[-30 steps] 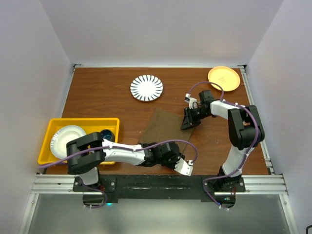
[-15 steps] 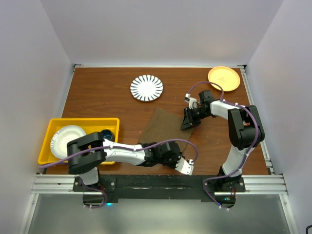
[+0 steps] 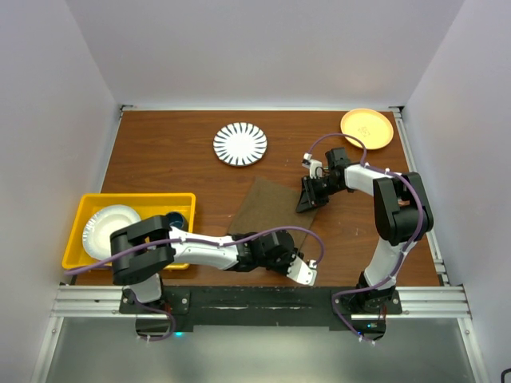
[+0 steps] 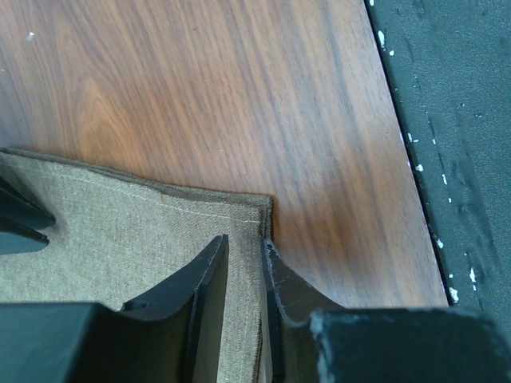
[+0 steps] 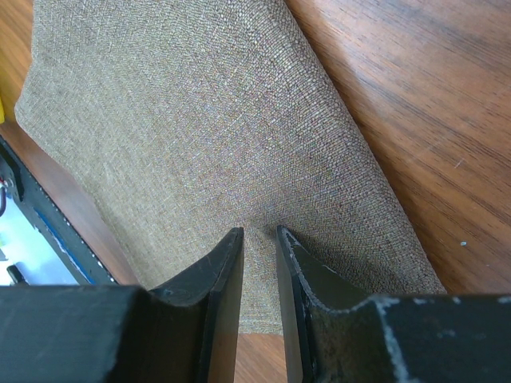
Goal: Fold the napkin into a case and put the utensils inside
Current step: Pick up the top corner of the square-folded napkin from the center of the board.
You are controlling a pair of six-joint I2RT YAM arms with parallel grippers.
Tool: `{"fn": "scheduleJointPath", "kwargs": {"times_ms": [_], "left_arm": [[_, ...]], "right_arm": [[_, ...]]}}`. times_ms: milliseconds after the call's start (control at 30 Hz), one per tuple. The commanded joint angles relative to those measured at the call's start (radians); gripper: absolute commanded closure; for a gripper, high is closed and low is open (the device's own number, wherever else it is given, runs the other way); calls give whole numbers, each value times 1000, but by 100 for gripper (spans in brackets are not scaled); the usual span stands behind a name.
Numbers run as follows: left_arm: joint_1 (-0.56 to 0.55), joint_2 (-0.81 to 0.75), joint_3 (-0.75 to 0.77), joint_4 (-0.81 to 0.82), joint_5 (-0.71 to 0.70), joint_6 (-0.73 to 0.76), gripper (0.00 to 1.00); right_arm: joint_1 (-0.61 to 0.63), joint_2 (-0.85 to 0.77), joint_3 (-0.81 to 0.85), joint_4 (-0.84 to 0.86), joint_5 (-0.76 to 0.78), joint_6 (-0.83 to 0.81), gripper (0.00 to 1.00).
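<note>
The olive-brown napkin (image 3: pixel 270 206) lies folded on the wooden table, between the two arms. My left gripper (image 3: pixel 297 267) is low at the napkin's near corner. In the left wrist view its jaws (image 4: pixel 246 243) are part open at the hemmed edge of the cloth (image 4: pixel 120 223). My right gripper (image 3: pixel 308 198) is at the napkin's far right corner. In the right wrist view (image 5: pixel 259 233) its jaws are part open over the cloth (image 5: pixel 200 120). No utensils show in any view.
A black-and-white striped plate (image 3: pixel 240 144) sits at the back centre and an orange plate (image 3: pixel 366 128) at the back right corner. A yellow bin (image 3: pixel 136 196) at the left holds a white plate (image 3: pixel 108 227) and a blue object (image 3: pixel 174 219). The black front rail (image 4: pixel 463 120) runs close to my left gripper.
</note>
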Motion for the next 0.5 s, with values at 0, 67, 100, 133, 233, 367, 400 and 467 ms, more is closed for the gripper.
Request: {"fn": "scheduleJointPath", "kwargs": {"times_ms": [0,67,100,133,233,367,400,467], "left_arm": [[5,18,25,29,23,6,72],[6,23,24,32,23,4,72],[11,24,24,31,22,7,72],[13,29,24,32,20,8,72],[26,33,27,34,19,9,72],[37,21,29,35,26,4,76],[37,18,29,32,28,4,77],[39,6,27,29,28,0,80]], "right_arm": [[2,-15,-7,-31,31,-39,72],[-1,-15,-7,-31,33,-41,72],[1,-13,-7,-31,33,-41,72],[1,-13,-6,-33,31,-41,72],[1,-12,-4,-34,33,-43,71],[1,-7,-4,-34,31,-43,71],[1,-7,-4,-34,31,-43,72],[1,-6,-3,-34,30,-41,72]]}}
